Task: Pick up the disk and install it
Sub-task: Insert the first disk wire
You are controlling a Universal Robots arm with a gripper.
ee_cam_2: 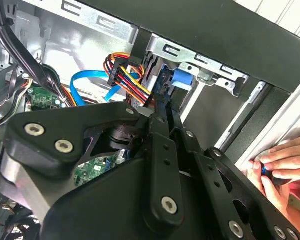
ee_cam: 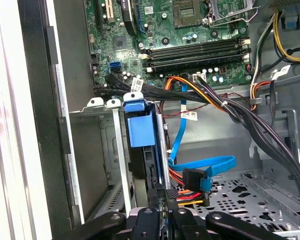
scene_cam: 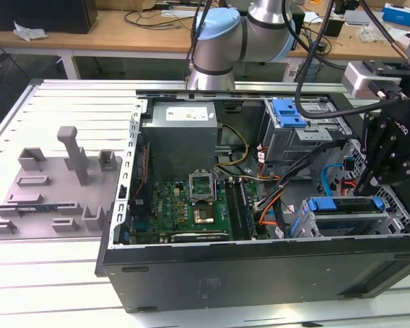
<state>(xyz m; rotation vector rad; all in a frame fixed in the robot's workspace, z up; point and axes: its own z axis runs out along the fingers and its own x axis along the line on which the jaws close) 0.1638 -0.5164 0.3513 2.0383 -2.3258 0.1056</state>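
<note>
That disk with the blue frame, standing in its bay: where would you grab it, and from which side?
Probably its thin exposed edge, pinched across the two flat faces, coming in through the open side of the case. The disk stands on edge between the bay's metal walls, leaving little else free.

**Blue accents inside a black and silver case**

The computer case (scene_cam: 260, 273) is black outside and bare silver within. Its motherboard (scene_cam: 191, 205) is green with black slots. The power supply (scene_cam: 181, 137) is plain grey. The disk (ee_cam: 140, 132) shows a bright blue carrier frame, the same blue as the latch (scene_cam: 289, 113) on the far silver cage. A data cable (ee_cam: 200, 165) is sky blue, and the power wires (ee_cam: 190, 85) run orange, yellow, red and black. The gripper (ee_cam: 166, 200) is matte black. At the exterior view's left, a grey fixture tray (scene_cam: 48, 191) lies on a white slatted table (scene_cam: 55, 273).
</note>
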